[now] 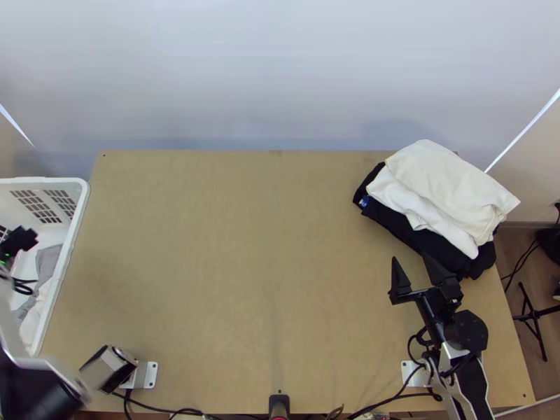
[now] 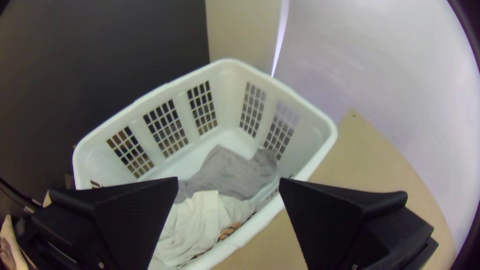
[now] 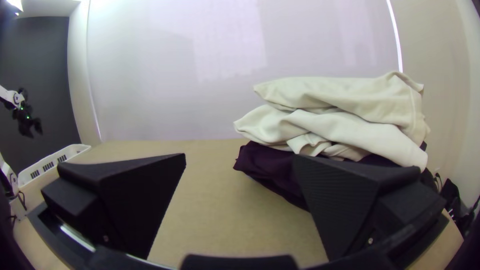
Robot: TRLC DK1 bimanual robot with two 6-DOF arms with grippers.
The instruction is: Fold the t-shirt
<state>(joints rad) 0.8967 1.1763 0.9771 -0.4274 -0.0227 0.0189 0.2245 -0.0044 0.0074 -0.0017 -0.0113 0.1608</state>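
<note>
The left gripper (image 2: 228, 178) hangs over the white basket (image 1: 68, 252), fingers parted and holding nothing, and the likeliest trouble is a bad pick. A grey cloth (image 2: 235, 172) and an off-white cloth (image 2: 195, 220) lie bunched inside against each other; the t-shirt is presumably one of them, though which I cannot tell. Because they touch, closing where they meet could bring up both, or drag the second partway and drop it across the rim. A pinch on a shallow crease might slip out as the cloth's weight comes on. The grey one lies close to the basket wall, so a low or slanted descent could knock the fingers on the rim and shove the basket along the surface (image 1: 245, 266). A bunched garment may also come out twisted, hiding its hem and sleeves and spoiling the first fold. On the other side, the right gripper (image 3: 239, 156) is spread and empty, just beside the stack of pale garments (image 1: 448, 185) on dark cloth (image 1: 395, 220); a careless swing there could snag the loose edges and topple the uneven pile.
</note>
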